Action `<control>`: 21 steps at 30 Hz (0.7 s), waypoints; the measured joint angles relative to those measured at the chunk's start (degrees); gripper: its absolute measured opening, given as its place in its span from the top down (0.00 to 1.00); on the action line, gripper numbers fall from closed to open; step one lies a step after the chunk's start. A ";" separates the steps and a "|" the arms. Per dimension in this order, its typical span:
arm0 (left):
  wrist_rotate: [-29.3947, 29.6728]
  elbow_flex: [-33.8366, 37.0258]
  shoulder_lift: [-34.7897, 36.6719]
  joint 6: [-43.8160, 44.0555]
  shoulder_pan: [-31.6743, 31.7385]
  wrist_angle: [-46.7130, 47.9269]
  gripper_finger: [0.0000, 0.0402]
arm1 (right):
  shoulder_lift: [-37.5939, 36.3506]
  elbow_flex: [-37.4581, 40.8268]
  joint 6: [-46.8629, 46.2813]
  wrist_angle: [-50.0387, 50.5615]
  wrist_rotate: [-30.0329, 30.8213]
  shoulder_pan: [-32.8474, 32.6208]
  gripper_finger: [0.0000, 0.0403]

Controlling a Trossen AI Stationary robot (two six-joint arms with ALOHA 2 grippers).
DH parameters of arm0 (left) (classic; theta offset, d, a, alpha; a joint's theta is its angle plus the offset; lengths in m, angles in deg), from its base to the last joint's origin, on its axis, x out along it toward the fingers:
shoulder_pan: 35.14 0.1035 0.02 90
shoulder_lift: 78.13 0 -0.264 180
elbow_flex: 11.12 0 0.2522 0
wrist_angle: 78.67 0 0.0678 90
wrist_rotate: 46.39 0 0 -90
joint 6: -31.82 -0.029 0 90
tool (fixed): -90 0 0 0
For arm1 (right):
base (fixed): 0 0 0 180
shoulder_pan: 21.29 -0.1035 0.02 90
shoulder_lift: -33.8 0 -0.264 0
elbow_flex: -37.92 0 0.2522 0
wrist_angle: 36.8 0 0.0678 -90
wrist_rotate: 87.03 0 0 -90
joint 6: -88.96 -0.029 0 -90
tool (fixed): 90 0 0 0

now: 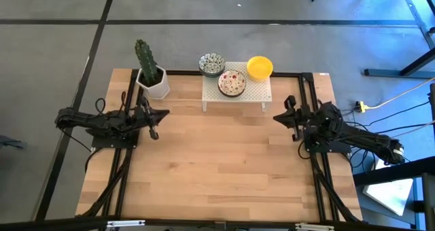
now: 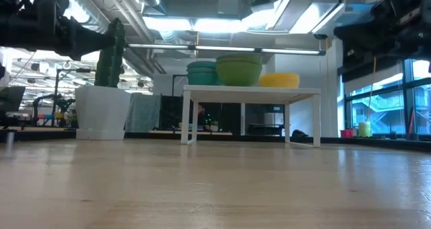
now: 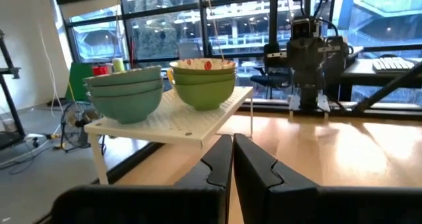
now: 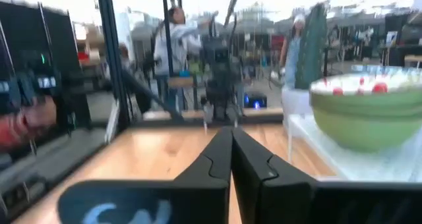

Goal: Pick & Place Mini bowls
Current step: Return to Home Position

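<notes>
Judging from how things lie, the placing part of the job looks finished: all the mini bowls that I can find are on the white perforated rack at the far edge of the table. They stand there in three piles. The teal-speckled stack is at the rack's far left corner, the red-floral stack is just beside it and nearer to the arms, and the yellow stack is at the far right corner. No bowl shows on the wooden top itself. The left wrist view shows several rims one inside the other in two of the piles, but I cannot count every bowl with certainty.

The left gripper is raised over the left side of the table, near the cactus pot and apart from the rack. Its two fingers are pressed together and nothing is between them. The right gripper is at the right side, facing inward, also apart from the rack — its fingers meet as well and carry nothing.

So what is left seems small: only to bring both arms to their rest pose. They look folded and close to that pose, so I judge the task almost complete. The risk is low, since neither arm is near the piles.
</notes>
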 joint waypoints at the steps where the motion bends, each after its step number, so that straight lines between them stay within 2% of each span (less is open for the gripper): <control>1: 0.01 0.00 0.00 0.02 0.06 -0.23 0.98 | 0.04 0.00 -1.87 -1.83 -0.02 -0.02 0.98; 6: 0.09 0.00 0.00 -0.02 0.07 -0.77 0.98 | -0.02 -0.04 -8.51 -6.60 0.36 -1.34 0.99; 10: 0.11 -0.12 0.00 -0.02 0.07 -0.86 0.98 | -0.02 -0.04 -6.30 -5.58 0.61 -4.56 0.99; 15: 0.11 -0.17 0.00 -0.04 0.07 -0.30 0.98 | -0.02 -0.04 -4.31 -3.05 7.66 -10.16 0.99; 21: 0.59 -0.20 0.00 -0.21 0.07 1.62 0.98 | -0.38 -0.04 -1.07 1.12 12.48 -17.29 1.00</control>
